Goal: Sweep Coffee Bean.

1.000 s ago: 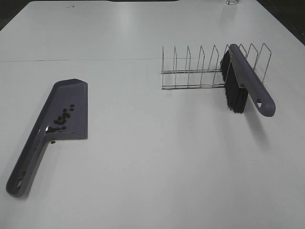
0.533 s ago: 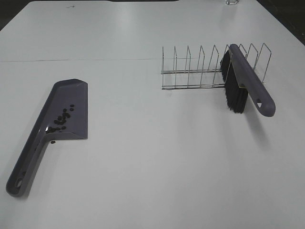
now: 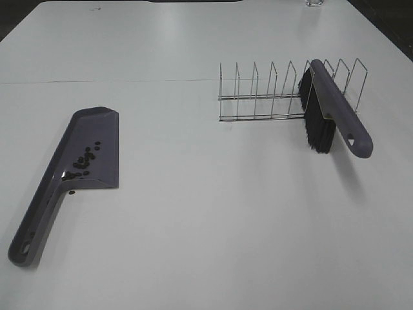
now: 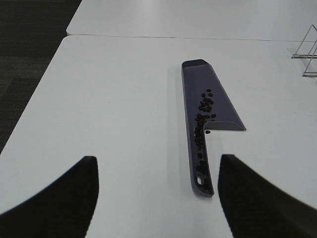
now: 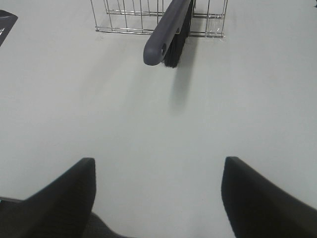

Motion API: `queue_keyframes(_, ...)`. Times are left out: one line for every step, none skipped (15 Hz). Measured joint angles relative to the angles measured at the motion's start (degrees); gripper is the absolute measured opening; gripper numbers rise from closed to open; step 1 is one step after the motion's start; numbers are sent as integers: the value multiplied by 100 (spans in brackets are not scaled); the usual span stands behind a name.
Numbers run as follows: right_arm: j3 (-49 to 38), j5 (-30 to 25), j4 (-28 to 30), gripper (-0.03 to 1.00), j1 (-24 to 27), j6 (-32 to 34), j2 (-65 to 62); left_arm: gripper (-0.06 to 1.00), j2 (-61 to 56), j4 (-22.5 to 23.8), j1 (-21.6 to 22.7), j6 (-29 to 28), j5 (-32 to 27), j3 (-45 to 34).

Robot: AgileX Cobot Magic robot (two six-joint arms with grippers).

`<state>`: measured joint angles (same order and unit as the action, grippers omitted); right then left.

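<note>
Two grippers are mine, and both hang above the white table (image 3: 206,213) with nothing between their fingers: the left gripper (image 4: 156,198) has its dark fingers (image 4: 59,198) spread wide at either side of its wrist view, and the right gripper (image 5: 156,198) is spread just as wide over bare tabletop. Neither shows in the high view. Nearest my left gripper is the handle end of the dustpan (image 4: 210,106), which lies flat on the table and points away from me, its hanging hole closest and its pan farther off. The beans (image 4: 204,111) are scattered along it, a dense cluster in the pan's near part by the back wall and a trail down the handle channel. One bean (image 4: 208,131) sits on the table just beside the pan's back corner, apart from the rest; in the high view it shows as a dark speck by the corner (image 3: 72,192). In front of my right gripper, well apart from it across open table, the brush (image 5: 166,32) rests slanted in a wire rack (image 5: 124,17), handle end out toward me and raised off the table, black bristles hanging down beside it. In the high view the dustpan (image 3: 71,161) is on the left, the rack (image 3: 258,97) and brush (image 3: 335,113) far right, well apart.
</note>
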<state>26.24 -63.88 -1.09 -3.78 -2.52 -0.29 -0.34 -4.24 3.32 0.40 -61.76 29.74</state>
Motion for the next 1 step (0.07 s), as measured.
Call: queue_keyframes(0, 0, 0, 63, 0, 0, 0, 62, 0, 0, 0, 0, 0, 0)
